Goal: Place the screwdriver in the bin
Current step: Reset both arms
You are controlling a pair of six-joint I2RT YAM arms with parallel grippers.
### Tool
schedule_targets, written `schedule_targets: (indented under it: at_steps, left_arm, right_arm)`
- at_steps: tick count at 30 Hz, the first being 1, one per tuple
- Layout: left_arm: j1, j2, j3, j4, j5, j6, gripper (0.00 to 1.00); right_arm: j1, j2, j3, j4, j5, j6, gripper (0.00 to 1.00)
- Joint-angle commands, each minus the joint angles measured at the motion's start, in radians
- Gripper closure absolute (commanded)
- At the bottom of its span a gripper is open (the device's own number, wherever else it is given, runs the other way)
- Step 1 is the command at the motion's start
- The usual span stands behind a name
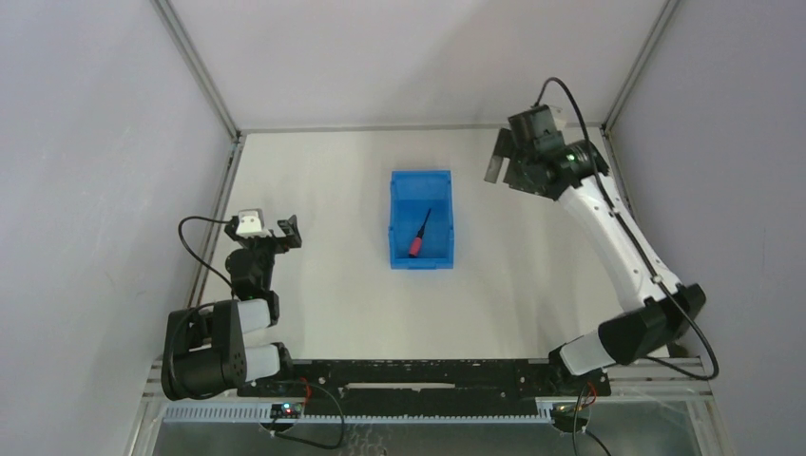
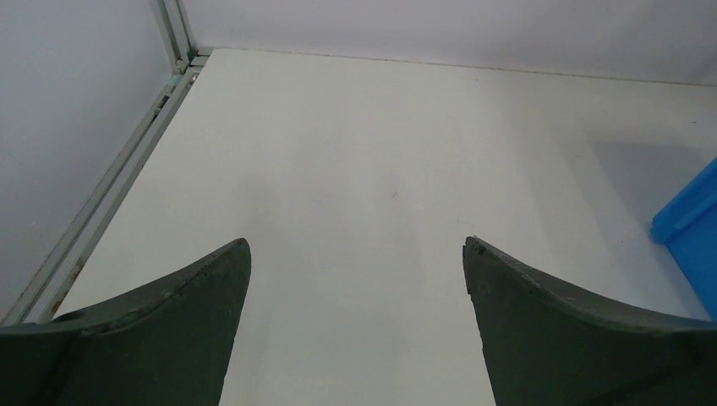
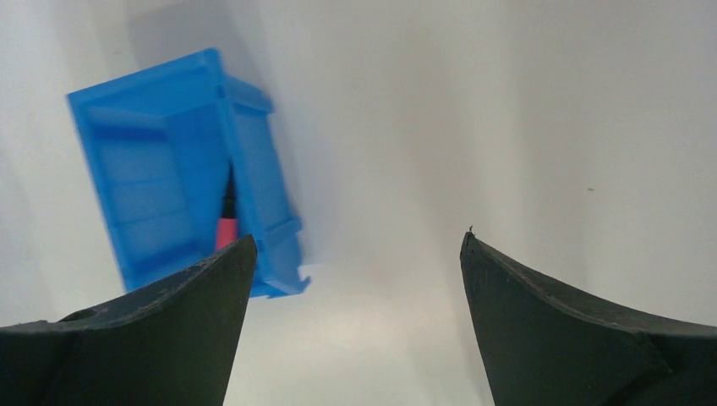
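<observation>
The blue bin [image 1: 393, 218] stands in the middle of the table. The screwdriver [image 1: 419, 237], red handle and thin black shaft, lies inside it, handle toward the near end. My right gripper [image 1: 501, 157] is raised to the right of the bin near the back, open and empty. In the right wrist view, the gripper [image 3: 355, 245] has the bin [image 3: 144, 169] at its left with the red handle [image 3: 226, 227] showing inside. My left gripper [image 1: 285, 231] is open and empty at the left side of the table. In the left wrist view the gripper [image 2: 357, 254] is over bare table, and a bin corner [image 2: 689, 216] shows at the right edge.
Grey walls with metal frame posts [image 1: 200, 66] enclose the table on the left, back and right. A rail [image 2: 118, 178] runs along the table's left edge. A black mounting bar [image 1: 418, 375] spans the near edge between the arm bases.
</observation>
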Motion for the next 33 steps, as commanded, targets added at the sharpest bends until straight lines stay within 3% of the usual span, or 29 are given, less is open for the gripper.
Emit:
schedule_targets:
  at_steps: [1, 16, 27, 33]
  left_arm:
    - [-0.003, -0.006, -0.019, 0.045, 0.0, 0.017, 0.0]
    - [-0.006, -0.008, -0.018, 0.045, -0.003, 0.019, 0.0]
    - [-0.007, -0.007, -0.018, 0.045, -0.003, 0.019, 0.0]
    - [-0.005, -0.007, -0.019, 0.045, -0.004, 0.019, 0.0]
  right_arm:
    - [-0.069, -0.129, -0.117, 0.094, -0.01, -0.113, 0.01]
    - [-0.242, -0.374, -0.599, 0.324, -0.096, -0.264, 0.0]
    - [-0.239, -0.467, -0.744, 0.385, -0.13, -0.216, 0.0]
    - [-0.177, -0.494, -0.829, 0.408, -0.108, -0.184, 0.0]
